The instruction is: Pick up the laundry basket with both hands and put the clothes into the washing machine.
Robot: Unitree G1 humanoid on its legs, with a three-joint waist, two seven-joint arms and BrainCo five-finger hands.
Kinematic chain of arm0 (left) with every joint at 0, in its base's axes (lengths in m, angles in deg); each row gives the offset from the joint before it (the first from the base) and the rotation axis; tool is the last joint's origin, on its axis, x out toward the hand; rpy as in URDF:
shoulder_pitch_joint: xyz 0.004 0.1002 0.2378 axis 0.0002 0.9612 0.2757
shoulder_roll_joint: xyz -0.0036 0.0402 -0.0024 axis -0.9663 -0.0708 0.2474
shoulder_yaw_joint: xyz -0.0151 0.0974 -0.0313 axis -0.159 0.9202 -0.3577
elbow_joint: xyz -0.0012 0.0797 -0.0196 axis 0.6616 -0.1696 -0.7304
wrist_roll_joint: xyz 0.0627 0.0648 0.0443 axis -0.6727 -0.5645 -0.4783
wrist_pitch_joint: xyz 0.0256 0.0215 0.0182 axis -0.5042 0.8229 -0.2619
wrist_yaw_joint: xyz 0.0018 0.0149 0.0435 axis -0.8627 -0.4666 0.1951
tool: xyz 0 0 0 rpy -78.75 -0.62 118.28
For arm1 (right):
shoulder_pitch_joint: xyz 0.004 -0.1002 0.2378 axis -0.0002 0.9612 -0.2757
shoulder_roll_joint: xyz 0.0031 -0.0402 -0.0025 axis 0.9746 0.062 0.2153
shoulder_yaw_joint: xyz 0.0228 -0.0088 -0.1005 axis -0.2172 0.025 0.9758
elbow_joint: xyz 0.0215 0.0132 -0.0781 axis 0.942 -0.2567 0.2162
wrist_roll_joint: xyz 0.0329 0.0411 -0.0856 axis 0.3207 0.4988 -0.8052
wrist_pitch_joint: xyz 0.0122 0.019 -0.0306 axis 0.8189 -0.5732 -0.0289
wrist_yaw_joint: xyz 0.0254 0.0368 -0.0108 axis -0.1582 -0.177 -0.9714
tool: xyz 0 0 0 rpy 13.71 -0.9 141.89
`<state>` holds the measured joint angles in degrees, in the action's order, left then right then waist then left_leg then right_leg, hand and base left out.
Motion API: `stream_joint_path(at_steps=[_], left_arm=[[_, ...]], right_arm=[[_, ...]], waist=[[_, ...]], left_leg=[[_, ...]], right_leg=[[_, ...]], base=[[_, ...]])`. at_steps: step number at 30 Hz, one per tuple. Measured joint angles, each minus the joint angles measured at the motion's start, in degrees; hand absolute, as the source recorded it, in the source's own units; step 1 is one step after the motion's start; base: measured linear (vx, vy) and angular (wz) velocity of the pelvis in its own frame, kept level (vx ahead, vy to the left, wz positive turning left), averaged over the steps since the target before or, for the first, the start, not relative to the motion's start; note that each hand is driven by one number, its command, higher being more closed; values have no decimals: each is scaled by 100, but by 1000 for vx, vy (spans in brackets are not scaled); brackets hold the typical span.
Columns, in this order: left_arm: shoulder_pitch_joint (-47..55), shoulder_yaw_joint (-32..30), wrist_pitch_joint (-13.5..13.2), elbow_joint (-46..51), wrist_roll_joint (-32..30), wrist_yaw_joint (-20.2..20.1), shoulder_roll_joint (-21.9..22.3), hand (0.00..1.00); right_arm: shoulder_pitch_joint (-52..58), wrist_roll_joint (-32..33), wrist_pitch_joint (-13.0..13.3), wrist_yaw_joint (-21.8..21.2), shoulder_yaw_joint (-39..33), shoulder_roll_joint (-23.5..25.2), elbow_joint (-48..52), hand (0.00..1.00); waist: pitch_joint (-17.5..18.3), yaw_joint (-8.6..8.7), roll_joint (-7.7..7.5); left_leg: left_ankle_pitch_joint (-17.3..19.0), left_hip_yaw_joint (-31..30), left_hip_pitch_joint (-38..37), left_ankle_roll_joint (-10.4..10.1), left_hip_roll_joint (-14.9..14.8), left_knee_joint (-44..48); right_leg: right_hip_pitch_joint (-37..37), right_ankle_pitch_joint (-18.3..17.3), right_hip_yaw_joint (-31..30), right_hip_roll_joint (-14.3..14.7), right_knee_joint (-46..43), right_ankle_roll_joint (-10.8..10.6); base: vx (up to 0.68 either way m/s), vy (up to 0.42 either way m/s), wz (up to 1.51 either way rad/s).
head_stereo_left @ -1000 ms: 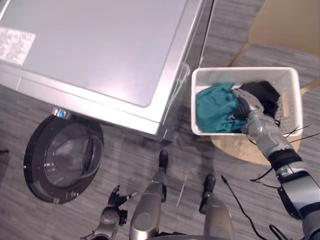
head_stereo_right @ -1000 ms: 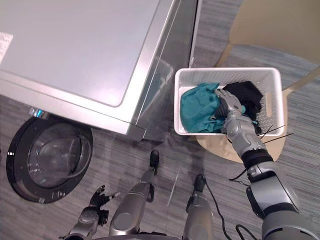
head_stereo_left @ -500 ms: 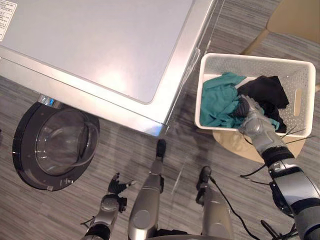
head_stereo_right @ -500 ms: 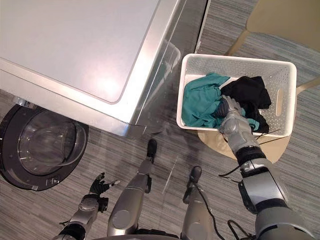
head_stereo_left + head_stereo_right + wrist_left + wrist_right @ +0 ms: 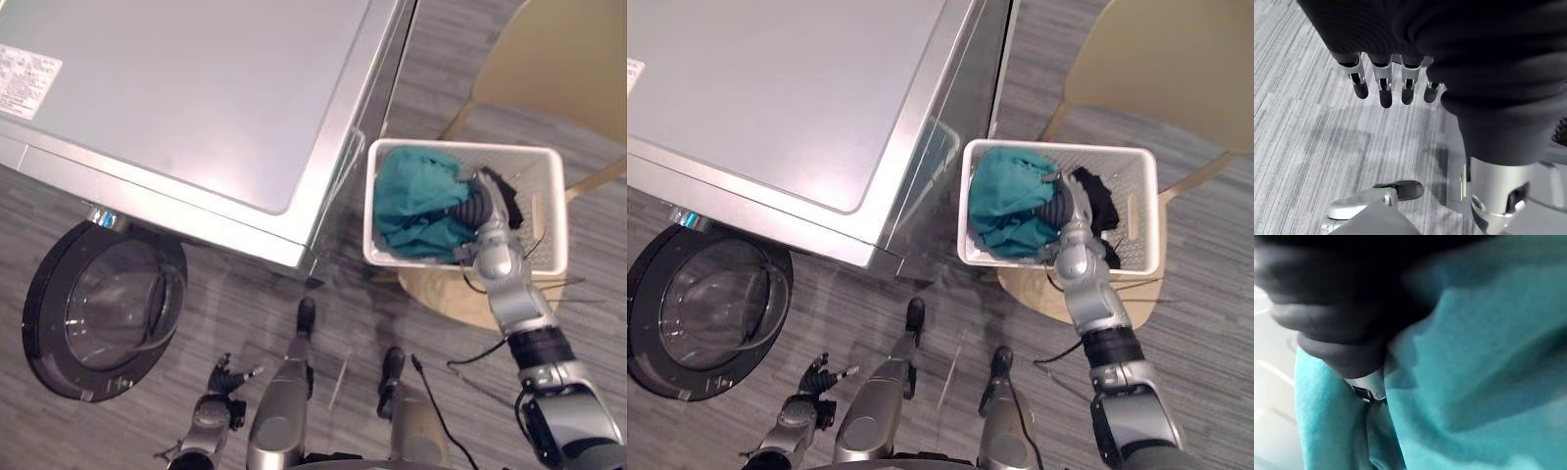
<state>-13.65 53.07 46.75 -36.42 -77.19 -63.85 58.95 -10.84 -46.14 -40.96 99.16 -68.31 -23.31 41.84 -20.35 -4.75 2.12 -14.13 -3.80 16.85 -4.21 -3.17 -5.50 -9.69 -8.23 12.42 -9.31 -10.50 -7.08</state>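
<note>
Right hand point(image 5: 478, 208): inside the white basket point(image 5: 460, 146), buried in the teal garment point(image 5: 411, 201); hold cannot be told. Washing machine door point(image 5: 103, 308): open, well to its left. Left hand point(image 5: 212, 413): slack, empty, nearer that door.

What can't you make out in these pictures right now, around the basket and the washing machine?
1. Whether the right hand grips anything: it is buried in the teal cloth in the eye views and the right wrist view.
2. Most of the black cloth: behind the right hand, eye views.
3. Inside of the washing machine: under its own top in the eye views, though the door stands open.
4. Bottom of the laundry basket: covered by clothes.
</note>
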Motion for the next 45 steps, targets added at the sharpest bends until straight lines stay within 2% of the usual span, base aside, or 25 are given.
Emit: stream_joint_path(at_steps=[7, 12, 16, 20, 22, 23, 24, 25, 26, 28, 29, 30, 31, 32, 33, 35, 36, 37, 38, 39, 40, 42, 43, 44, 45], left_arm=[[345, -217, 77, -145, -123, -5, 94, 0], [521, -422, 155, -209, -161, -10, 193, 0], [716, -431, 154, -189, -138, -10, 208, 0], [710, -436, 147, 147, -6, -1, 246, 0], [688, -444, 126, 414, 93, 11, 274, 0], [622, -473, 108, 622, 172, 24, 312, 0], [658, -511, 58, 906, 197, 57, 360, 0], [690, -520, 48, 1047, 199, 90, 416, 0], [760, -571, 36, 1352, 233, 181, 499, 0], [867, -564, 35, 1830, 338, 282, 726, 0], [962, -495, 31, 2117, 420, 294, 870, 0], [1063, -281, 35, 2376, 495, 295, 1014, 0], [1124, -178, 38, 2564, 529, 293, 1058, 0], [1151, -11, 37, 2887, 562, 281, 1077, 0], [1070, 84, 36, 3179, 573, 247, 1071, 0], [1064, 150, -19, 3672, 564, 236, 1002, 0], [1104, 178, -72, 4000, 560, 229, 940, 0], [1124, 196, -105, 4188, 556, 221, 890, 0], [1050, 219, -194, 4414, 519, 136, 790, 0], [989, 245, -247, 4480, 512, 103, 730, 0], [910, 260, -311, 4629, 501, -19, 628, 0], [834, 365, -361, 4997, 371, -174, 563, 0], [711, 574, -463, 5303, 233, -287, 537, 0], [537, 735, -528, 5356, 105, -387, 399, 0], [515, 777, -540, 5372, 55, -409, 328, 0]], right_arm=[[795, 393, 64, -19, -237, 648, 635, 100], [1293, 1131, 96, -16, -515, 1304, 1249, 100], [1571, 1793, 336, -34, -560, 1757, 1747, 100], [1944, 2357, 598, -9, -790, 2011, 2321, 100], [2005, 2458, 685, 6, -823, 2088, 2511, 100], [2042, 2479, 708, 13, -865, 2205, 2737, 100], [2051, 2475, 734, 19, -833, 2333, 2865, 100], [2031, 2469, 736, 22, -766, 2350, 2886, 100], [1891, 2465, 737, 19, -598, 2349, 2910, 100], [1775, 2459, 736, 12, -321, 2357, 3068, 100], [1746, 2460, 737, -7, -173, 2324, 3156, 100], [1757, 2460, 743, 8, -101, 2174, 3190, 100], [1761, 2459, 742, 18, -80, 2089, 3173, 100], [1763, 2458, 722, 12, -65, 1925, 3147, 100], [1699, 2403, 724, -4, -101, 1819, 3120, 100], [1627, 2346, 719, -28, -178, 1727, 3054, 100], [1627, 2345, 720, -38, -196, 1655, 3055, 100], [1627, 2345, 723, -57, -216, 1618, 3055, 100], [1646, 2350, 723, -133, -298, 1554, 3047, 100], [1649, 2352, 719, -148, -324, 1525, 3039, 100], [1647, 2367, 715, -263, -327, 1509, 3038, 100], [1665, 2381, 718, -512, -327, 1512, 3040, 100], [1686, 2495, 720, -688, -359, 1526, 3038, 100], [1708, 2695, 712, -910, -298, 1653, 2960, 100], [1707, 2785, 712, -1013, -219, 1712, 2938, 100]], waist=[[498, 45, -7], [817, 68, -5], [977, 69, -13], [994, 94, -43], [1009, 102, -45], [1013, 121, -65], [1064, 91, -174], [1110, 53, -248], [1128, -55, -277], [1134, -267, -234], [1158, -281, -153], [1160, -205, 120], [1152, -173, 183], [1158, -161, 225], [1094, -56, 119], [1084, -33, 10], [1127, 57, 36], [1177, 90, 118], [1240, 159, 222], [1263, 177, 257], [1302, 238, 312], [1425, 306, 413], [1517, 392, 524], [1564, 351, 370], [1591, 340, 321]], left_leg=[[177, 140, -414, 3, 10, -4], [318, 298, -685, 15, 19, -4], [389, 468, -949, -4, 14, -2], [436, 199, -1014, -6, 143, 12], [452, -25, -860, 81, 129, 191], [418, -171, -734, 123, 172, 278], [408, -329, -599, 128, 298, 456], [409, -356, -481, 126, 354, 599], [412, -365, -197, 105, 389, 957], [400, -365, 166, 87, 294, 1220], [318, -474, 369, -22, 198, 1251], [230, -747, 486, -38, 28, 1176], [270, -716, 470, 63, -57, 996], [758, -397, 428, 545, -229, 657], [1188, -83, 503, 714, -168, 735], [1087, 285, 481, 547, 3, 1770], [1124, 465, 361, 550, -1, 2514], [1269, 526, 259, 468, -50, 2851], [1851, 621, 10, 317, -153, 3240], [2000, 653, -169, 294, -204, 3258], [2148, 711, -551, 196, -292, 3034], [2091, 718, -1167, 100, -333, 1973], [1964, 680, -1452, -92, -397, 1010], [1791, 691, -1543, -124, -351, 743], [1779, 694, -1551, -112, -325, 754]], right_leg=[[463, 111, -84, -11, 375, -45], [749, 179, -215, -9, 586, -59], [832, 135, -365, -31, 433, -40], [570, -333, -439, -193, -737, -114], [569, -478, -713, -158, -990, -270], [386, -847, -1206, -120, -1887, -320], [375, -974, -1644, -75, -2542, -374], [396, -1072, -1843, -70, -2579, -364], [454, -1333, -2076, 27, -2402, -235], [457, -1703, -1903, 169, -2009, 59], [437, -1907, -1689, 285, -1863, 315], [332, -1871, -1430, 560, -1998, 390], [279, -1825, -1337, 654, -2049, 494], [260, -1679, -1060, 720, -1910, 699], [276, -1472, -750, 517, -1661, 825], [270, -1206, -491, 298, -1459, 893], [249, -1036, -262, 277, -1314, 951], [229, -984, -134, 282, -1273, 975], [212, -901, 101, 288, -1206, 995], [214, -857, 190, 285, -1167, 997], [228, -759, 354, 271, -1074, 991], [242, -488, 562, 323, -732, 902], [225, -331, 782, 413, -556, 813], [256, -180, 780, 365, -467, 741], [287, -125, 771, 350, -419, 717]], base=[[0, 0, -8], [27, -1, -14], [49, -17, -20], [37, -42, 38], [-10, -61, 71], [7, -142, 113], [1, -170, 110], [3, -250, 82], [-125, -287, 38], [-232, -307, 21], [-258, -266, 48], [-351, -304, 60], [-323, -239, 81], [-392, -239, 104], [-313, -161, 110], [-276, -151, 101], [-237, -156, 93], [-218, -87, 98], [-178, -20, 77], [-215, 22, 89], [-202, 58, 70], [-232, 115, 73], [-237, 192, 63], [-193, 179, 47], [-120, 131, 6]])
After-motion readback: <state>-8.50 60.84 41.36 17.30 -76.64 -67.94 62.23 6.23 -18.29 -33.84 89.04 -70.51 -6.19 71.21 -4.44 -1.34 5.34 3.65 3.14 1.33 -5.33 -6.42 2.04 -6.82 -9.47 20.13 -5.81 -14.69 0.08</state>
